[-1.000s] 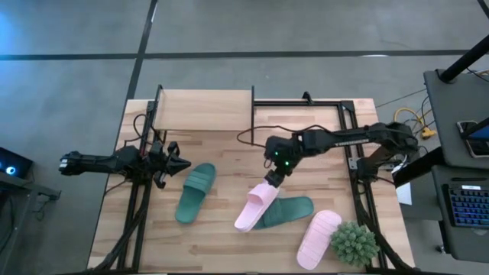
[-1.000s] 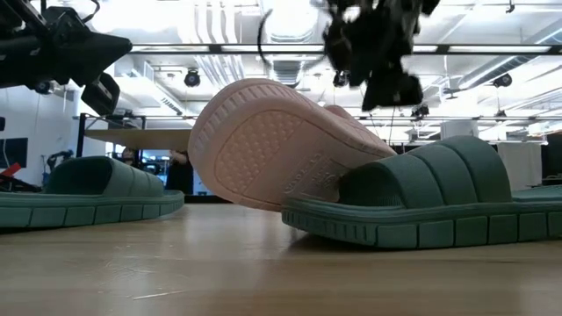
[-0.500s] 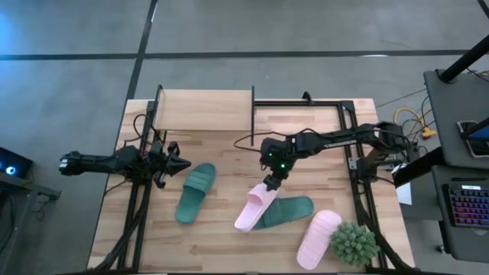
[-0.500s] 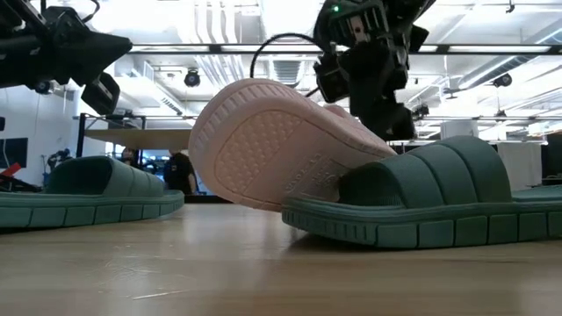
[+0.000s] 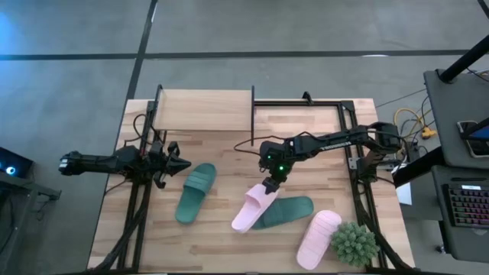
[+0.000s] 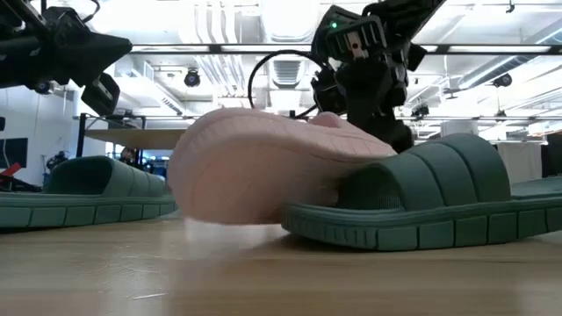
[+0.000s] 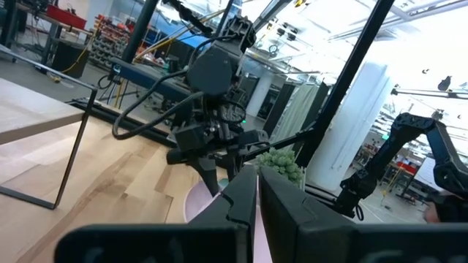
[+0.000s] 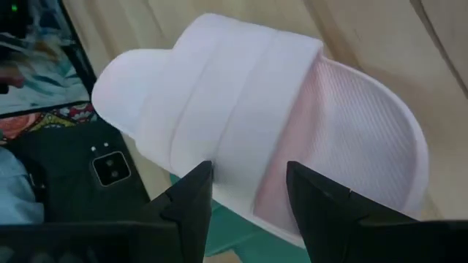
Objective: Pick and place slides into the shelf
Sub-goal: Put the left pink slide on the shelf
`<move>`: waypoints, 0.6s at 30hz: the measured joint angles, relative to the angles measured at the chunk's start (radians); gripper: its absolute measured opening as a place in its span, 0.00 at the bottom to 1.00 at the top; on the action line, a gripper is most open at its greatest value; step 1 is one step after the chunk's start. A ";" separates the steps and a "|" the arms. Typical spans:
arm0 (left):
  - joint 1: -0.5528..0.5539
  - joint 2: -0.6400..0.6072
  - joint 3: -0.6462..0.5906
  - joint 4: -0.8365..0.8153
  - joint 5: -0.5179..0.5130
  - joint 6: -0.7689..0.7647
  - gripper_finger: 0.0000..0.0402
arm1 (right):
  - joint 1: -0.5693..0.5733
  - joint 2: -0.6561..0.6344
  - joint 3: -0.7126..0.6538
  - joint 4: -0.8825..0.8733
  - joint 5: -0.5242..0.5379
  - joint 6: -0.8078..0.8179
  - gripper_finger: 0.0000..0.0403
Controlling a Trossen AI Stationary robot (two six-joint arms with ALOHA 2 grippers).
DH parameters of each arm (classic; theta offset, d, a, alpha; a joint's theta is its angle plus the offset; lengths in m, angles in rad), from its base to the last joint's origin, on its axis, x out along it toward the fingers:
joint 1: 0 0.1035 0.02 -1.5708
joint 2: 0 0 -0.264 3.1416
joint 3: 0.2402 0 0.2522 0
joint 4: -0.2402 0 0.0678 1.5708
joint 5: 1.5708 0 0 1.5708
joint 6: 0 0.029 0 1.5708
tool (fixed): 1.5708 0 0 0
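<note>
My right gripper [image 5: 269, 183] is open and low over the far end of a pale pink slide [image 5: 252, 208]. That slide leans across a dark teal slide [image 5: 289, 211] and shows blurred in the low view [image 6: 255, 175]. In the right wrist view my gripper [image 8: 256, 197] has its fingers astride the slide's strap side. A second teal slide [image 5: 195, 191] and a second pink slide [image 5: 318, 237] lie flat on their soles. The shelf [image 5: 205, 111] stands at the far edge. My left gripper [image 5: 177, 163] is shut and waits left of the teal slide. My right gripper comes down slanting from above onto the pink slide's strap end [image 8: 241, 146], fingers open. One finger [image 8: 191, 201] is at the strap's side, the other [image 8: 322, 201] at the footbed's edge. The fingers hide the touching spots. The slide leans on the teal slide [image 6: 413, 197].
A spiky green potted plant [image 5: 354, 243] stands at the near right corner beside the second pink slide. Black frame rails [image 5: 357, 191] run along both table sides. Bare wood [image 5: 221, 153] lies between the shelf and the slides.
My right gripper has moved down and toward the table's left and near edge, onto the leaning pink slide. The slide has tipped: its sole still faces the low camera but sits lower, and its near end has shifted a little toward the table's left.
</note>
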 joint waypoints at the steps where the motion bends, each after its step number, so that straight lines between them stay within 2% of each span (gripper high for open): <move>1: 0.000 0.001 0.000 0.002 0.000 0.000 0.01 | 0.000 -0.001 -0.001 0.016 0.000 0.000 0.41; 5: 0.000 0.001 0.000 0.004 0.000 0.000 0.01 | 0.000 -0.001 -0.001 0.064 -0.010 -0.005 0.36; 13: 0.000 0.001 0.000 0.002 0.000 0.000 0.01 | 0.000 0.002 -0.001 0.077 -0.021 -0.060 0.05; 18: 0.000 0.001 0.000 0.002 0.000 0.000 0.01 | 0.001 -0.024 0.021 0.067 0.009 -0.094 0.03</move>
